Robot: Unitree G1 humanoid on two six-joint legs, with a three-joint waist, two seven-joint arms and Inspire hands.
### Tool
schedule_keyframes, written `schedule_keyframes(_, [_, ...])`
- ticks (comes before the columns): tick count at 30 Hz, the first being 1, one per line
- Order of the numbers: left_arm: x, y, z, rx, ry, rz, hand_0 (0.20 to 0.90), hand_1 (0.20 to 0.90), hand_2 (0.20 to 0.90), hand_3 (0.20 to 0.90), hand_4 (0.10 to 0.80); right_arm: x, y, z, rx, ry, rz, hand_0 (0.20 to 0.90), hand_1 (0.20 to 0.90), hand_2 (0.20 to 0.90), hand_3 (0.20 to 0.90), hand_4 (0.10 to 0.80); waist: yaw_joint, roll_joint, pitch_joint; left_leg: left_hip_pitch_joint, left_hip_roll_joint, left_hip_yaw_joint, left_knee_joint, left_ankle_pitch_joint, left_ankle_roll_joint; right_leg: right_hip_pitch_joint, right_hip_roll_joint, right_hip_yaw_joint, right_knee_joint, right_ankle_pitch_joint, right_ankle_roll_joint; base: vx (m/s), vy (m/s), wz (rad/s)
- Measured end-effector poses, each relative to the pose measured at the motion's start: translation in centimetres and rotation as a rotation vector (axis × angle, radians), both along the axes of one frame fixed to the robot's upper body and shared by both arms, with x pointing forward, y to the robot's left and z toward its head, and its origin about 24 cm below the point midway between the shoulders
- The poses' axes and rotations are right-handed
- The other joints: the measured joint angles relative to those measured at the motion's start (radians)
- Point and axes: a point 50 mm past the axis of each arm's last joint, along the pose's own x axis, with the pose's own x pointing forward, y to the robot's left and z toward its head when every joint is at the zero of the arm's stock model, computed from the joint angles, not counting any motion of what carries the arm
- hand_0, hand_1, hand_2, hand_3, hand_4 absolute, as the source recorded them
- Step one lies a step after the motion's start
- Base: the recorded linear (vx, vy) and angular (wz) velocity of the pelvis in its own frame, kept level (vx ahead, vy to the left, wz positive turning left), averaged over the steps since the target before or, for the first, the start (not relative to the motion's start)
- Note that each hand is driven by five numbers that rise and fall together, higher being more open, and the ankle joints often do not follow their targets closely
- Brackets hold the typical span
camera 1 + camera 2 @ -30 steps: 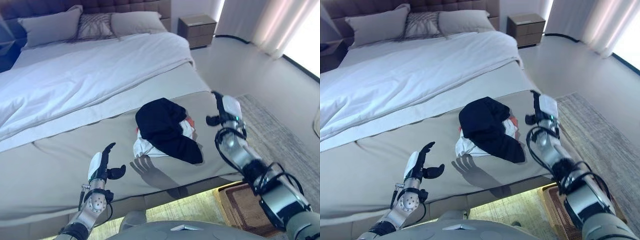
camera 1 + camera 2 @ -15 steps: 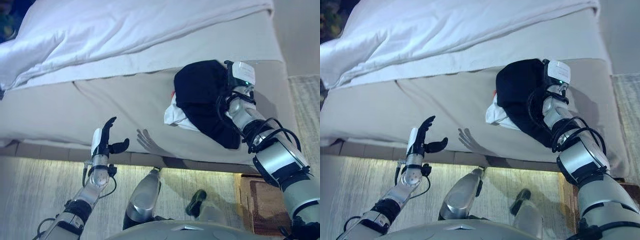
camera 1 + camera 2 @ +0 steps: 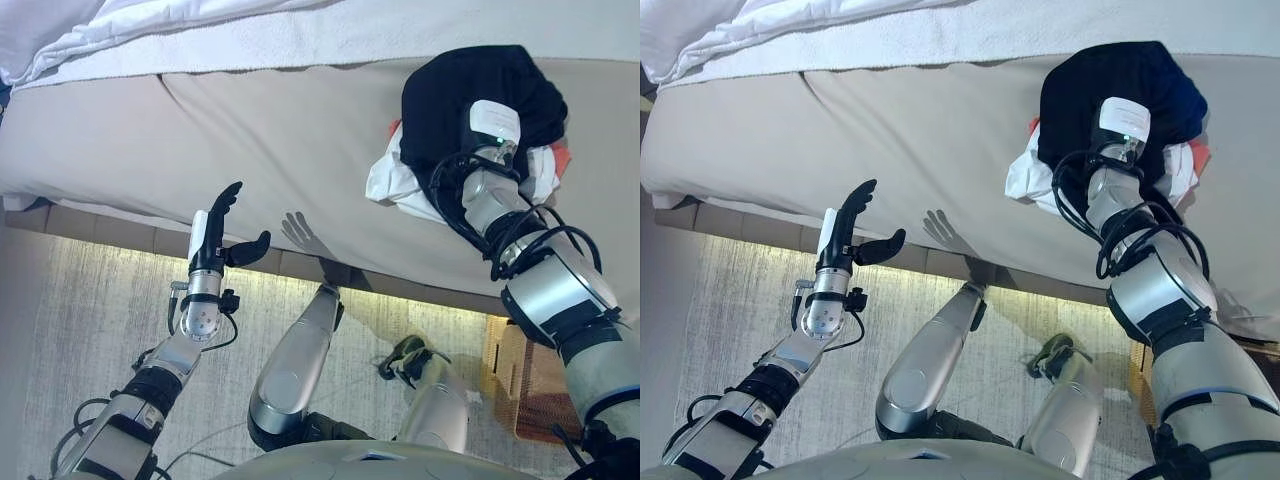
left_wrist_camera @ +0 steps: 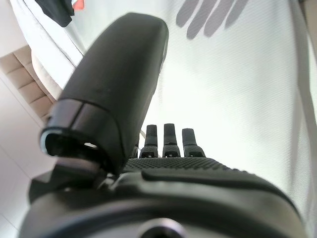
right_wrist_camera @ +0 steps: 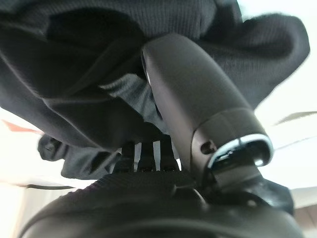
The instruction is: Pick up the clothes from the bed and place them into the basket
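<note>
A pile of clothes lies near the bed's front edge: a black garment [image 3: 450, 95] on top, a white one [image 3: 392, 185] under it and a bit of red cloth [image 3: 562, 155] at its right. My right hand [image 3: 493, 125] rests on the black garment, which also shows close up in the right wrist view [image 5: 74, 64] past the thumb [image 5: 188, 99]. My left hand [image 3: 213, 235] is open and empty, held in the air before the bed's edge; it also shows in the left wrist view [image 4: 119, 89]. A brown woven basket [image 3: 510, 380] stands on the floor at the lower right.
The bed's beige cover [image 3: 300, 140] stretches across the view, with a white duvet [image 3: 200, 20] behind it. A lit strip runs under the bed's edge. A grey rug [image 3: 80, 330] covers the floor at the left.
The camera has tilted down toward the bed's edge and the floor. My right hand has moved from the right of the pile onto the black garment. My left hand stays raised and open.
</note>
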Motion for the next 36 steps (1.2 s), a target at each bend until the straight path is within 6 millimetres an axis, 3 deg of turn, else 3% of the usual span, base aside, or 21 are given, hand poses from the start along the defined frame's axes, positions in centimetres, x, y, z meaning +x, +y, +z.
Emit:
schedule_keyframes(3, [-0.6,0.1,-0.4,0.007,0.015,-0.007,0.9,0.9,0.9,0.9,0.8,0.1,-0.6,1.2,-0.027,0.004,-0.023,0.9,0.9,0.9,0.9,0.8,0.0,0.001,0.0,-0.063,-0.011,-0.006,0.049,-0.016,-0.002,-0.065,-0.004,0.019,0.045,-0.002,0.003,-0.038,0.005,-0.03])
schedule_keyframes(4, [-0.7,0.2,-0.5,0.008,0.017,-0.007,0.9,0.9,0.9,0.9,0.8,0.1,-0.7,1.6,-0.03,0.0,-0.028,0.825,0.825,0.825,0.812,0.712,0.002,0.001,0.0,-0.08,-0.013,-0.006,0.061,-0.016,-0.002,-0.087,-0.004,0.03,0.055,-0.002,0.003,-0.062,0.024,-0.05])
schedule_keyframes(5, [-0.9,0.2,-0.4,0.007,0.014,-0.009,0.9,0.9,0.9,0.9,0.8,0.1,-0.8,2.0,-0.034,-0.002,-0.03,0.669,0.669,0.669,0.631,0.531,0.001,0.001,0.0,-0.101,-0.018,-0.005,0.076,-0.016,-0.002,-0.111,-0.003,0.038,0.069,-0.002,0.003,-0.06,0.038,-0.09])
schedule_keyframes(6, [-1.0,0.2,-0.3,0.002,0.007,-0.013,0.9,0.9,0.9,0.9,0.8,0.2,-0.8,2.5,-0.049,-0.008,-0.03,0.669,0.669,0.669,0.631,0.531,0.001,0.002,0.0,-0.121,-0.018,-0.003,0.09,-0.017,-0.001,-0.133,-0.003,0.049,0.08,-0.002,0.003,-0.037,0.034,-0.11])
schedule_keyframes(7, [-1.0,0.1,-0.2,-0.003,0.0,-0.017,0.9,0.9,0.9,0.9,0.8,0.2,-0.8,3.2,-0.058,-0.017,-0.033,0.484,0.484,0.484,0.414,0.314,0.0,0.002,0.001,-0.139,-0.018,-0.001,0.1,-0.017,-0.002,-0.157,-0.002,0.062,0.089,-0.002,0.003,-0.035,0.028,-0.13])
schedule_keyframes(8, [-1.0,0.1,-0.1,-0.005,-0.004,-0.019,0.9,0.9,0.9,0.9,0.8,0.3,-0.7,3.6,-0.057,-0.025,-0.033,0.375,0.375,0.375,0.288,0.188,-0.001,0.003,0.001,-0.154,-0.018,0.003,0.108,-0.018,-0.002,-0.169,-0.001,0.071,0.097,-0.002,0.003,-0.025,0.015,-0.11])
schedule_keyframes(10, [-1.0,0.1,-0.1,-0.012,-0.006,-0.023,0.9,0.9,0.9,0.9,0.8,0.3,-0.8,3.9,-0.058,-0.032,-0.038,0.3,0.3,0.3,0.2,0.1,-0.003,0.004,0.002,-0.167,-0.024,0.01,0.117,-0.018,-0.002,-0.193,0.0,0.092,0.115,-0.002,0.003,-0.02,0.001,0.0])
schedule_keyframes(12, [-0.8,0.0,0.6,-0.012,-0.031,-0.034,0.9,0.9,0.9,0.9,0.8,0.2,-1.1,4.1,-0.06,-0.036,-0.047,0.3,0.3,0.3,0.2,0.1,-0.007,0.004,0.002,-0.18,-0.033,0.013,0.127,-0.02,-0.005,-0.212,0.001,0.115,0.133,-0.002,0.003,-0.013,-0.016,0.16])
schedule_keyframes(13, [-0.5,-0.2,1.1,-0.013,-0.054,-0.042,0.9,0.9,0.9,0.9,0.8,0.2,-1.3,4.3,-0.063,-0.042,-0.051,0.3,0.3,0.3,0.2,0.1,-0.01,0.003,0.002,-0.19,-0.035,0.021,0.127,-0.036,-0.035,-0.219,-0.007,0.122,0.122,-0.002,0.003,-0.016,-0.026,0.14])
schedule_keyframes(14, [-0.5,-0.3,1.3,-0.017,-0.06,-0.047,0.9,0.9,0.9,0.9,0.8,0.2,-1.4,4.7,-0.064,-0.051,-0.055,0.3,0.3,0.3,0.2,0.1,-0.018,0.004,0.004,-0.222,-0.052,0.016,0.247,-0.068,-0.02,-0.225,-0.025,0.118,0.115,-0.002,0.003,-0.015,-0.026,-0.28])
schedule_keyframes(15, [-1.0,-0.2,0.8,-0.024,-0.045,-0.04,0.9,0.9,0.9,0.9,0.8,0.3,-0.9,4.8,-0.063,-0.057,-0.034,0.3,0.3,0.3,0.2,0.1,-0.002,0.016,0.004,-0.216,-0.049,0.0,0.414,-0.137,0.01,-0.235,-0.016,0.13,0.133,-0.002,0.005,-0.01,-0.018,-0.61])
schedule_keyframes(16, [-1.3,-0.1,0.3,-0.031,-0.027,-0.035,0.9,0.9,0.9,0.9,0.8,0.4,-0.6,5.2,-0.069,-0.08,-0.009,0.3,0.3,0.3,0.2,0.1,-0.005,0.033,0.011,-0.175,-0.046,-0.013,0.378,-0.244,0.005,-0.235,-0.004,0.133,0.143,-0.001,0.006,0.003,-0.015,-0.54])
schedule_keyframes(18, [-1.1,-0.2,0.5,-0.034,-0.032,-0.04,0.9,0.9,0.9,0.9,0.8,0.2,-1.2,5.2,-0.047,-0.081,-0.029,0.3,0.3,0.3,0.2,0.1,-0.03,0.034,0.011,-0.169,-0.063,-0.005,0.342,-0.217,0.013,-0.232,0.003,0.116,0.201,-0.002,0.004,0.014,-0.015,-0.01])
schedule_keyframes(19, [-1.0,-0.4,0.6,-0.038,-0.04,-0.044,0.9,0.9,0.9,0.9,0.8,0.1,-1.6,5.2,-0.032,-0.082,-0.039,0.3,0.3,0.3,0.2,0.1,-0.03,0.035,0.011,-0.167,-0.071,0.002,0.339,-0.213,0.017,-0.212,0.01,0.108,0.196,-0.033,0.0,0.021,-0.02,0.03])
schedule_keyframes(23, [-0.9,-0.3,0.9,-0.034,-0.047,-0.05,0.9,0.9,0.9,0.9,0.8,0.0,-1.8,4.6,-0.015,-0.083,-0.028,0.3,0.3,0.3,0.2,0.1,-0.036,0.039,0.013,-0.123,-0.062,0.003,0.311,-0.196,0.034,-0.159,0.013,0.085,0.159,-0.033,-0.001,0.025,-0.017,0.04])
schedule_keyframes(29, [-0.9,-0.2,0.6,-0.029,-0.028,-0.043,0.9,0.9,0.9,0.9,0.8,0.1,-1.6,4.0,0.013,-0.087,0.001,0.3,0.3,0.3,0.2,0.1,-0.035,0.037,0.014,0.029,-0.031,0.014,0.186,-0.162,0.039,-0.017,0.038,0.074,0.026,0.006,0.002,0.026,-0.014,-0.11])
schedule_keyframes(33, [-0.6,-0.1,0.7,-0.016,-0.011,-0.039,0.9,0.9,0.9,0.9,0.8,0.0,-1.5,4.5,0.067,-0.126,0.014,0.3,0.3,0.3,0.2,0.1,-0.053,0.026,0.014,0.158,0.0,0.019,0.047,-0.124,0.032,0.106,0.074,0.055,-0.121,0.06,0.002,0.069,-0.026,-0.2])
schedule_keyframes(36, [-0.3,0.1,0.8,-0.009,0.001,-0.033,0.9,0.9,0.9,0.9,0.8,-0.4,-2.5,5.9,0.09,-0.18,0.012,0.3,0.3,0.3,0.2,0.1,-0.061,0.01,0.01,0.29,0.013,0.03,-0.097,-0.08,0.024,0.217,0.1,0.055,-0.251,0.112,0.018,0.089,0.008,-0.17])
